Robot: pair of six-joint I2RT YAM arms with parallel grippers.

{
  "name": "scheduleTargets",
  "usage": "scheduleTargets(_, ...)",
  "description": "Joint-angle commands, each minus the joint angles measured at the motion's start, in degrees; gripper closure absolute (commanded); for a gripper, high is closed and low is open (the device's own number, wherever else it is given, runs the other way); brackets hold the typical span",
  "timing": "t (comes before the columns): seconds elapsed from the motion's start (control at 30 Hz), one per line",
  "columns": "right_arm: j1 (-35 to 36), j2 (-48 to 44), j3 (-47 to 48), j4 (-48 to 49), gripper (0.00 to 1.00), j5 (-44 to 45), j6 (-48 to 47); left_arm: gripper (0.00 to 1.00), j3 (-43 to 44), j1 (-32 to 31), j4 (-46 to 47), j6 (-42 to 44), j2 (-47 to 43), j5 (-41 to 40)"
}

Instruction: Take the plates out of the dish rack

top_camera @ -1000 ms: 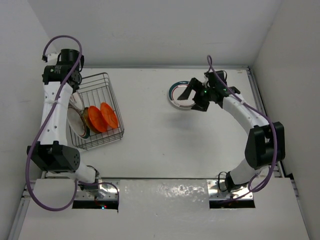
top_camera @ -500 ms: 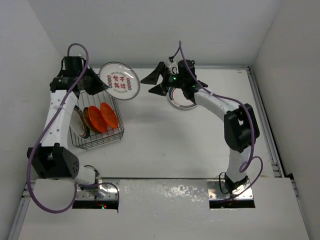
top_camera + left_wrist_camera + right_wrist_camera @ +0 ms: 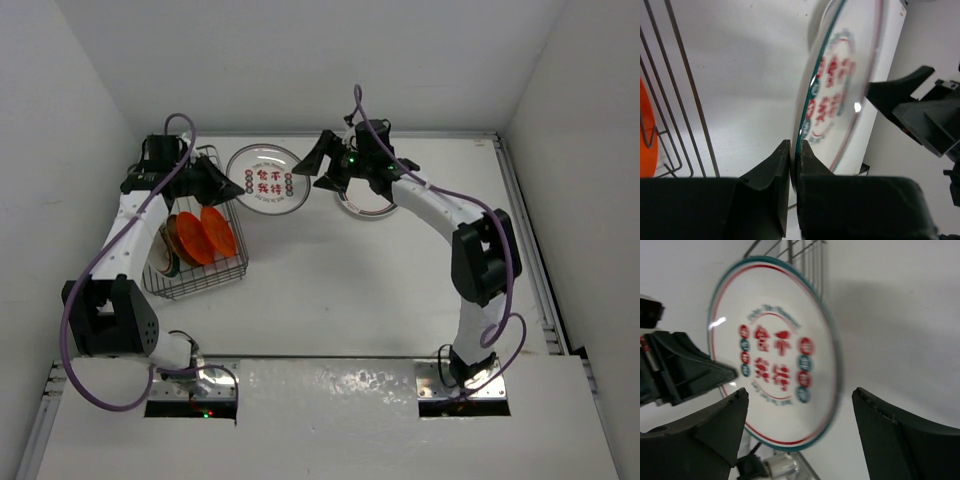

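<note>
My left gripper (image 3: 228, 184) (image 3: 795, 147) is shut on the rim of a white plate (image 3: 265, 180) (image 3: 840, 90) with a teal rim and red characters, holding it in the air right of the dish rack (image 3: 195, 225). My right gripper (image 3: 318, 166) (image 3: 800, 400) is open, its fingers spread on either side of the plate's (image 3: 772, 355) right edge without touching it. Two orange plates (image 3: 205, 235) and a teal-rimmed one (image 3: 160, 255) stand in the rack. Another teal-rimmed plate (image 3: 362, 206) lies on the table, partly hidden under my right arm.
The white table (image 3: 340, 290) is walled by white panels on the left, back and right. The rack's wire side (image 3: 685, 95) is close to my left fingers.
My left gripper has carried the plate lower and to the right, away from the rack. My right gripper has stayed near the plate's right edge, open, now closer around it.
</note>
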Motion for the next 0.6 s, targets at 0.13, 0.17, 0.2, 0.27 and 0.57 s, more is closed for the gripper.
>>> scheduleTargets(0.13,-1.1,-8.6,-1.4,-11.5,0.15,14.6,-13.2,1.00,2.6,-0.3,2.6,2.5,-0.6,-0.3)
scheduleTargets(0.17,-1.2,-7.2,-0.9,-11.7,0.16,13.5,-13.0,1.00,2.4,-0.3,2.8,2.5,-0.6,0.0)
scheduleTargets(0.2,-1.2,-6.5,-0.9,-11.4,0.17,12.4,-12.8,1.00,2.2,-0.3,3.3,2.2,-0.6,1.1)
scheduleTargets(0.27,-1.2,-5.2,-2.7,-5.6,0.26,6.5,-10.6,1.00,1.7,-0.3,5.3,1.6,-0.6,3.5)
scheduleTargets(0.57,-1.1,0.5,-2.8,16.8,0.50,-8.3,4.8,0.98,-0.1,-0.4,11.0,0.7,0.3,11.6)
